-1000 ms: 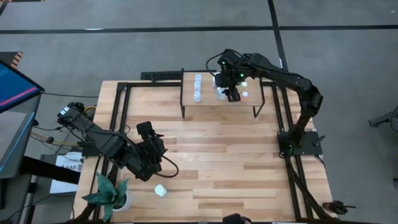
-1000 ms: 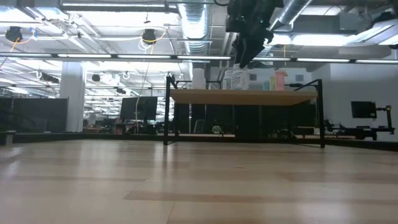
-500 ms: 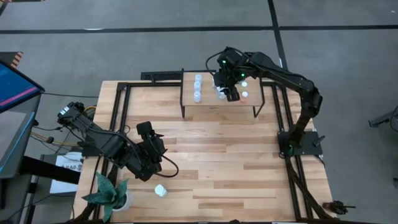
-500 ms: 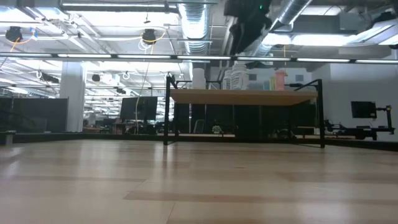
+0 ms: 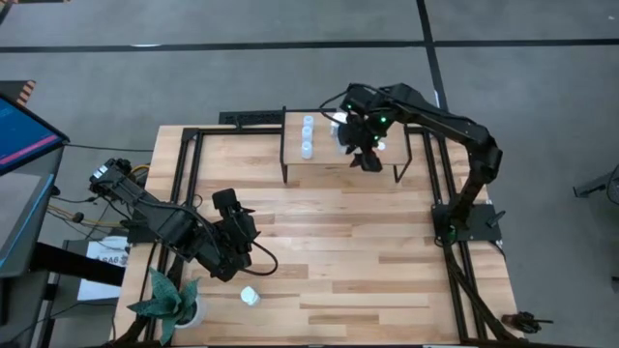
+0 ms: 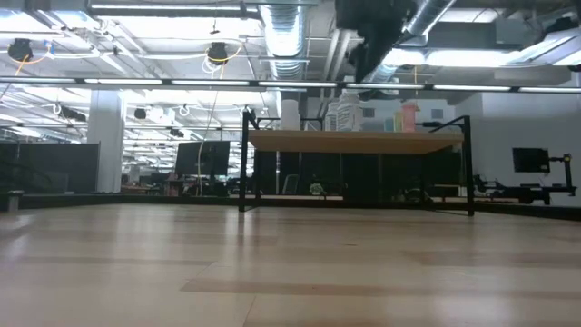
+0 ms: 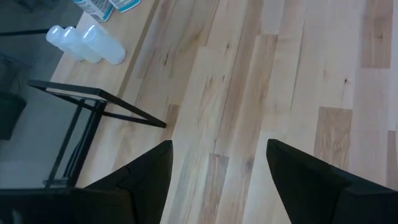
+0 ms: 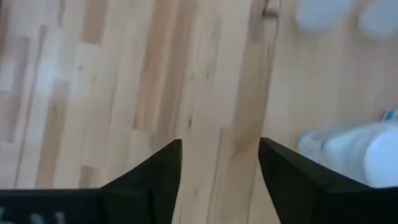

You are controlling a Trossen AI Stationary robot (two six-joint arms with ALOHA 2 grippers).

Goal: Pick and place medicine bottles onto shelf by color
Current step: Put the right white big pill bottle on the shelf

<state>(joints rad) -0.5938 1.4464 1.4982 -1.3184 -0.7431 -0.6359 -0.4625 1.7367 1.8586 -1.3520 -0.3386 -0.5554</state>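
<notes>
The shelf stands at the table's far middle on thin black legs. On it are three white bottles in a row at its left, a cluster of bottles in the middle, and a few more bottles to the right. A single bottle sits on the tabletop near the front left. My right gripper hangs open over the shelf's near edge, beside the cluster, with nothing between its fingers. My left gripper waits open above the table's left part.
A potted plant stands at the table's front left corner, close to the lone bottle. The black frame rails run along the table's left, right and far sides. In the low view the shelf bears bottles, with bare tabletop before it.
My right gripper has risen from the cluster of bottles on the shelf. It has drifted toward the shelf's near edge, turning as it went. The bottles on the shelf stay standing. My left arm has kept still.
</notes>
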